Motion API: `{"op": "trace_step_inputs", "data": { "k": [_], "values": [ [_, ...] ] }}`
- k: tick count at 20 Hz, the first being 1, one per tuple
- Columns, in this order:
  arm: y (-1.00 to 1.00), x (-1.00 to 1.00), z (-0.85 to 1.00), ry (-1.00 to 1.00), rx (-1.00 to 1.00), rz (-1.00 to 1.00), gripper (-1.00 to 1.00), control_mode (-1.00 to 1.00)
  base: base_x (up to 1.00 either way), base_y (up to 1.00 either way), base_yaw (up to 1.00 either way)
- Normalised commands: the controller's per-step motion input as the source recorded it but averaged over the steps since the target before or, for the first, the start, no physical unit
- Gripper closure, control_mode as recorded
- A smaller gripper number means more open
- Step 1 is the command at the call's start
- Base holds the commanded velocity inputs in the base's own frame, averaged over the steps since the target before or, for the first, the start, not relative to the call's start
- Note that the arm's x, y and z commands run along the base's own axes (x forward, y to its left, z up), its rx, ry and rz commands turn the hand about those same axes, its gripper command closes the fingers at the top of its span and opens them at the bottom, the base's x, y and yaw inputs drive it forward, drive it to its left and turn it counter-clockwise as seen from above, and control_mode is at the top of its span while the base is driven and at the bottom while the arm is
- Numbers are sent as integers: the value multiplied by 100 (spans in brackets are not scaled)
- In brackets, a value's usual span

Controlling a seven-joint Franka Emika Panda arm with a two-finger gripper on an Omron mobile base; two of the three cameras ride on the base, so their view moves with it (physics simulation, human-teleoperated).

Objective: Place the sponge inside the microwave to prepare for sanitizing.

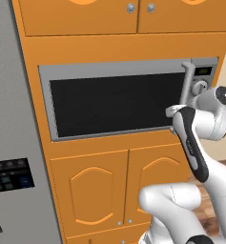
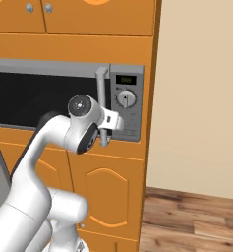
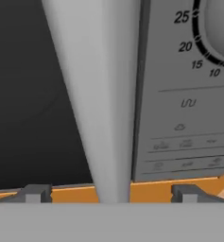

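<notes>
Right now I see my gripper (image 3: pixel 111 193) spread wide, fingers (image 3: pixel 35 194) straddling the microwave's (image 1: pixel 119 97) vertical door handle (image 3: pixel 104 104) near its lower end; the door is closed.

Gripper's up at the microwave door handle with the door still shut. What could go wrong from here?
1. The open gripper straddles only the bottom end of the handle; closing there may slip off the tip.
2. The control panel with its dial sits right beside the handle, so a sideways drift could hit it.
3. The microwave door swings toward the arm, which may block it.
</notes>
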Motion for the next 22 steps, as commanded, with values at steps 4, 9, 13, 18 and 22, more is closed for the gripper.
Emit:
{"op": "trace_step_inputs", "data": {
  "k": [4, 9, 13, 18, 22],
  "values": [
    [0, 29, -2, 0, 0, 0, -100, -100, 0, 0, 0],
    [0, 22, -8, -4, 0, 0, -100, -100, 0, 0, 0],
    [0, 12, -9, -7, 0, 1, -100, -100, 0, 0, 0],
    [0, 2, -1, -2, 0, 1, 100, -100, 0, 0, 0],
    [0, 0, 0, 0, 0, 0, 100, -100, 0, 0, 0]
  ]
}}
